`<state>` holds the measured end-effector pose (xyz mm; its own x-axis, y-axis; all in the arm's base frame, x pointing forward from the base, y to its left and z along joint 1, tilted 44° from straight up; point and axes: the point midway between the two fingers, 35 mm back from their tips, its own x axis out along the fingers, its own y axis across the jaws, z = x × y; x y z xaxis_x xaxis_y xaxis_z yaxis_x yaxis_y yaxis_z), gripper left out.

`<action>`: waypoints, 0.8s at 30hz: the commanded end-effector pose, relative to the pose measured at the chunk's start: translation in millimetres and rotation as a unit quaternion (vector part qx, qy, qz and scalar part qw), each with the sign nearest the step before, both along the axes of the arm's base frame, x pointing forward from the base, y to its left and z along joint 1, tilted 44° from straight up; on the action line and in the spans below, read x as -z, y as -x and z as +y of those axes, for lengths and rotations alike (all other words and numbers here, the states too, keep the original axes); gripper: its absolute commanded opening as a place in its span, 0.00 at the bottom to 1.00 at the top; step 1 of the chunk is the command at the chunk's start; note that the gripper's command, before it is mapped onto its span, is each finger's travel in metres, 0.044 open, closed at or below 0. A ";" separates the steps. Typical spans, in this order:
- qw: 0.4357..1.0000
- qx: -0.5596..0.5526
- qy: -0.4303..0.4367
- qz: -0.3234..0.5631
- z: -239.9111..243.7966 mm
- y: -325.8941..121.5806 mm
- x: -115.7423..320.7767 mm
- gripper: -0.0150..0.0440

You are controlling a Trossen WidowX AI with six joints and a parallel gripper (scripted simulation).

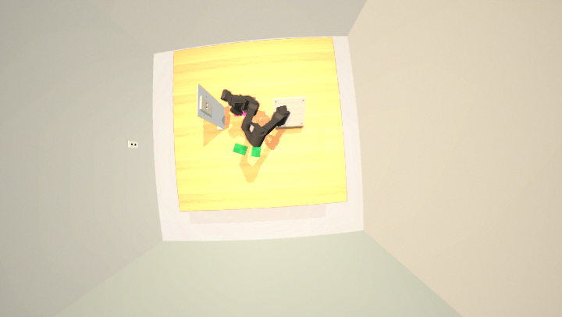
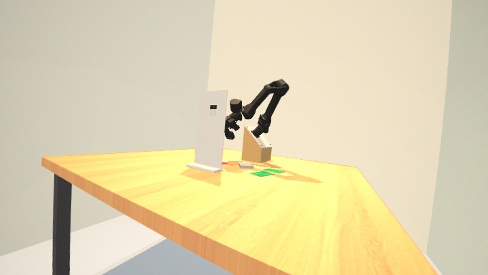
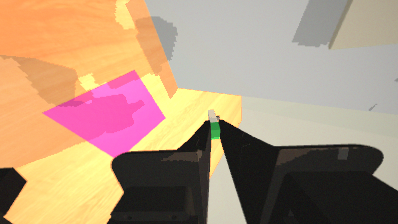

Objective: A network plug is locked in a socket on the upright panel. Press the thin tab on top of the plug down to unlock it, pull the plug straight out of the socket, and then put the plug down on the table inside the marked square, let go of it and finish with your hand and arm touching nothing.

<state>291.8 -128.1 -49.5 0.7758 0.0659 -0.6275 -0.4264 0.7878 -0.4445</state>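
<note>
The arm (image 1: 248,122) (image 2: 256,103) climbs from its shoulder (image 1: 281,112) (image 2: 261,127) to a sharply bent elbow (image 1: 256,137) (image 2: 280,87), its highest point in the exterior view, then slopes down to the wrist (image 1: 251,103) (image 2: 247,111). Beyond that, the gripper (image 1: 238,108) (image 2: 230,127) (image 3: 214,124) tilts downward. In the wrist view its two dark fingers narrow toward each other, closed on something small at the tips.
</note>
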 end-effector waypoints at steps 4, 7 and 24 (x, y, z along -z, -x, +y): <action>0.999 -0.033 -0.025 0.028 15.2 2.9 23.2 0.25; 0.998 -0.046 -0.035 0.039 21.5 4.7 32.4 0.25; 0.989 -0.097 -0.080 0.082 49.2 15.9 69.6 0.25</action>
